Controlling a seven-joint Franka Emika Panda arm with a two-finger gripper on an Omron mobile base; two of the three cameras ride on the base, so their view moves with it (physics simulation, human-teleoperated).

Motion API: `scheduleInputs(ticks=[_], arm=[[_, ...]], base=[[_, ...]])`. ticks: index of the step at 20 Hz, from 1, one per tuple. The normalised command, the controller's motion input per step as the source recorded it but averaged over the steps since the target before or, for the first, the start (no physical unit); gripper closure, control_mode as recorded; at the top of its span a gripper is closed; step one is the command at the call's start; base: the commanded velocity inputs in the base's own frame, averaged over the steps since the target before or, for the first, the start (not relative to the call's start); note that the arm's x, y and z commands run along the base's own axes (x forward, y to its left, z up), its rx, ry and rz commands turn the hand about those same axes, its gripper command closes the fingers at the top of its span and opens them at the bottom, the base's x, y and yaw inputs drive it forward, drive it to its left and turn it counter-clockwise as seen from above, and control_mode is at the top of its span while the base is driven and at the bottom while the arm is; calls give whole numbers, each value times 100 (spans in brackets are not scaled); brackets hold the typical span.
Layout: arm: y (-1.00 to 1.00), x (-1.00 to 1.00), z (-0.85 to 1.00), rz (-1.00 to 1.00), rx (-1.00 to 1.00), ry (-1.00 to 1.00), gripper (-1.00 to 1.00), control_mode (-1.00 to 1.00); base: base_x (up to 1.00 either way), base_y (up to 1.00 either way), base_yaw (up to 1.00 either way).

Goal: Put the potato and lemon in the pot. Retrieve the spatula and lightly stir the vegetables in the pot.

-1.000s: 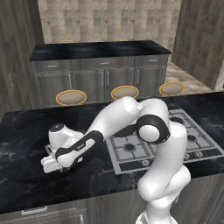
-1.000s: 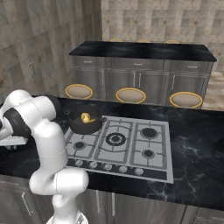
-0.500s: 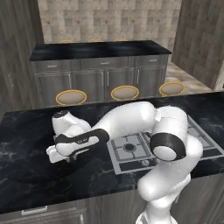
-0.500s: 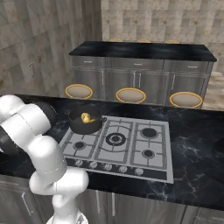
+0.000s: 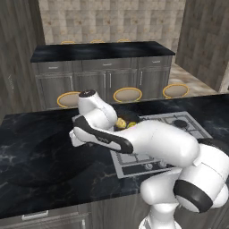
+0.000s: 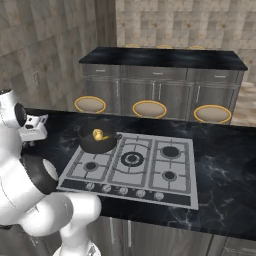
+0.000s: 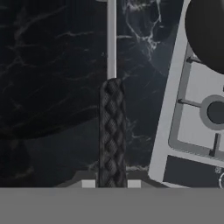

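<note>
You've got the silver gas stove point(image 6: 135, 165) sunk in the black marble counter point(image 5: 36, 147); three yellow-rimmed stools point(image 6: 149, 108) line up behind it.

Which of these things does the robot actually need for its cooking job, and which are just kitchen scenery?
Needed: the pot, the vegetables inside it, the spatula in the gripper.

Scenery: the cooktop, the stools, the back cabinets.

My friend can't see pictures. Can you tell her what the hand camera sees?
The pincer is shut on the spatula, whose woven black handle and thin silver stem run straight up the middle of the view. Under it lies the black marble counter. To the right are the grey stove and part of the dark round pot.
</note>
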Motion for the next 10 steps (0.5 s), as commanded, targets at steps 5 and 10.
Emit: scheduleInputs(ticks=[5, 10], arm=[[-60, 10, 61, 21, 0, -12, 100, -100], [-61, 61, 28, 38, 2, 0, 100, -100]], base=[[0, 0, 0], [0, 0, 0]])
